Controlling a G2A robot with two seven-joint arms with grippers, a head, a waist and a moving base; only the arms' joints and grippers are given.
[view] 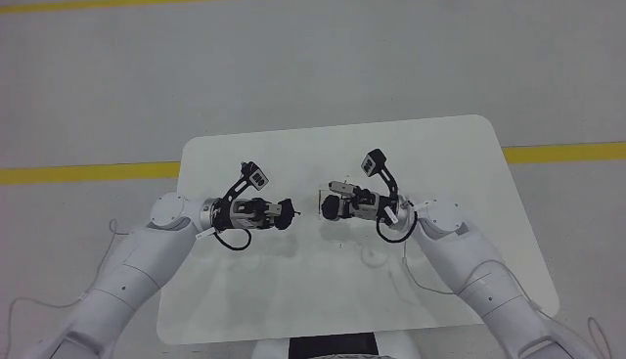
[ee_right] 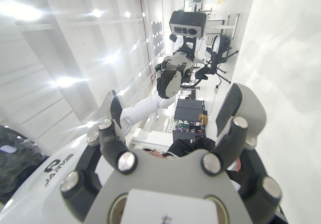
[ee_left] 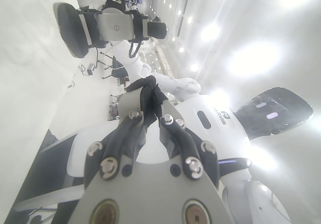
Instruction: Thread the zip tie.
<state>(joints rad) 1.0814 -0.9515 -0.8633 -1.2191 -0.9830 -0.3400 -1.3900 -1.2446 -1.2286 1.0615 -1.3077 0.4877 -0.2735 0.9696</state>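
Above the white table (view: 440, 154) my two grippers face each other tip to tip with a small gap between them. My left gripper (view: 287, 212) (ee_left: 149, 83) is shut, its black pads pressed together. Whether anything thin is pinched between them is too small to tell. Opposite it my right gripper (view: 328, 205) (ee_right: 173, 107) is open, its fingers spread wide with nothing between them. The left wrist view looks at the right gripper (ee_left: 114, 28) head-on with its pads far apart. In the right wrist view the left gripper (ee_right: 165, 92) hangs farther off, shut.
The table's front edge lies just below both arms and its right edge (view: 523, 212) is beyond the right arm. A tiny dark speck (view: 340, 245) lies on the table under the grippers. Yellow floor lines (view: 88, 173) run behind the table.
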